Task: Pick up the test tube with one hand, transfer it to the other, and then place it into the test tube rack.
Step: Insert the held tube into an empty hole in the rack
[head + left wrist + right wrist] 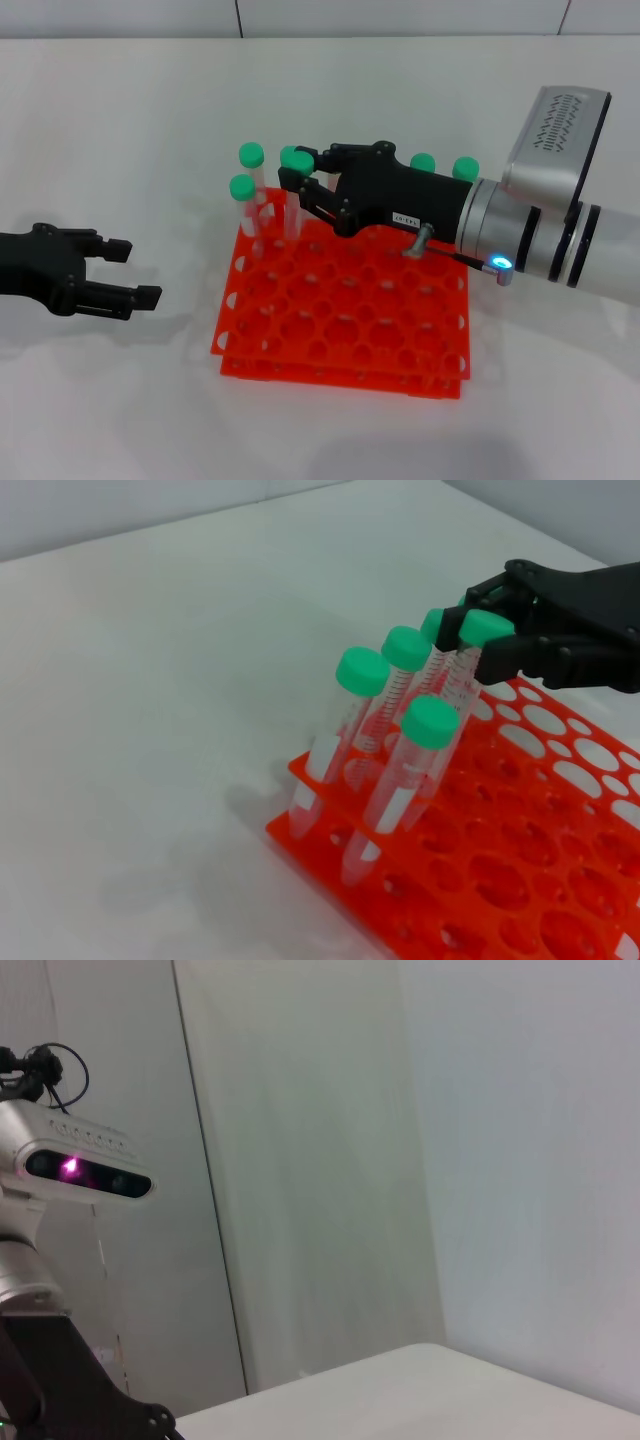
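The orange-red test tube rack (340,300) (520,880) sits mid-table. My right gripper (297,173) (470,637), black with a small white label, reaches over the rack's far left corner and is shut just under the green cap of a test tube (296,157) (456,685). That tube leans, with its lower end down among the rack's holes. My left gripper (135,271) hovers open and empty to the left of the rack, low over the table. The right wrist view shows neither tube nor rack.
Other green-capped tubes stand in the rack: four towards its far left corner (251,154) (241,187) and two behind the right gripper (423,162) (465,168). The white table (120,130) surrounds the rack. The right forearm (545,235) crosses the rack's far right side.
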### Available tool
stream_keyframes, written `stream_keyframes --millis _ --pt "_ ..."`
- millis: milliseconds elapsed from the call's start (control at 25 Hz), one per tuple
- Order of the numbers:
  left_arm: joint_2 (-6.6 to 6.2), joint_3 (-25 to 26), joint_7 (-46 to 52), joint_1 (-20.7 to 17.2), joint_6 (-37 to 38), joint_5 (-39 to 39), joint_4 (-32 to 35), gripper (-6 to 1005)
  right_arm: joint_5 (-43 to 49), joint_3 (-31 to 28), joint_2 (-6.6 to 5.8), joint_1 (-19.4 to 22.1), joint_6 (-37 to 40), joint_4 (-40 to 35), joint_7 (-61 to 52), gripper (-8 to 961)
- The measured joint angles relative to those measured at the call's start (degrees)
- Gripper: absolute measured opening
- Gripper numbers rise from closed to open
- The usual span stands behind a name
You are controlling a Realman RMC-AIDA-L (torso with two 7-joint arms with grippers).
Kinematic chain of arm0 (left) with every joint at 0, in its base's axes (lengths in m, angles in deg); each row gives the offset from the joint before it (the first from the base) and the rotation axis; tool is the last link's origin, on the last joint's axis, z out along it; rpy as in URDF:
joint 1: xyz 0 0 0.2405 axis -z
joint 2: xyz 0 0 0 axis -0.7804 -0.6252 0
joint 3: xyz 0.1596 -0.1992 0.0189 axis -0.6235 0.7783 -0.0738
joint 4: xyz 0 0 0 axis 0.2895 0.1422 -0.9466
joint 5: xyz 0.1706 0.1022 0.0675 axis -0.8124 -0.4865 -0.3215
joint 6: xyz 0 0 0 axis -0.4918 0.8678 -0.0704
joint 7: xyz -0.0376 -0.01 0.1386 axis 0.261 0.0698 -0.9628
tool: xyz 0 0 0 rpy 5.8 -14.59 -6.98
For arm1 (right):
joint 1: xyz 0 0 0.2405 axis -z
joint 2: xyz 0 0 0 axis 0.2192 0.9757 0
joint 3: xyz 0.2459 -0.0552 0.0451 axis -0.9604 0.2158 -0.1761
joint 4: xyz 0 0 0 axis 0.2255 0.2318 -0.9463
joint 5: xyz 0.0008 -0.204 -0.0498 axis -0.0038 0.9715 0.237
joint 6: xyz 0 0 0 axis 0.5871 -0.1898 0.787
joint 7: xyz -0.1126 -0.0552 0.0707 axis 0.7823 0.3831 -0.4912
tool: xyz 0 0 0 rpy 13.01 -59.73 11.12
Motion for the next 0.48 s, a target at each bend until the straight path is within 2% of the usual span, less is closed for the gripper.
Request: stream_keyframes --millis 480 --pt "0.00 0.00 -0.14 0.38 -0.50 -0.08 -0.67 880 0.01 0.22 0.00 0.02 -0.26 0.37 0.01 278"
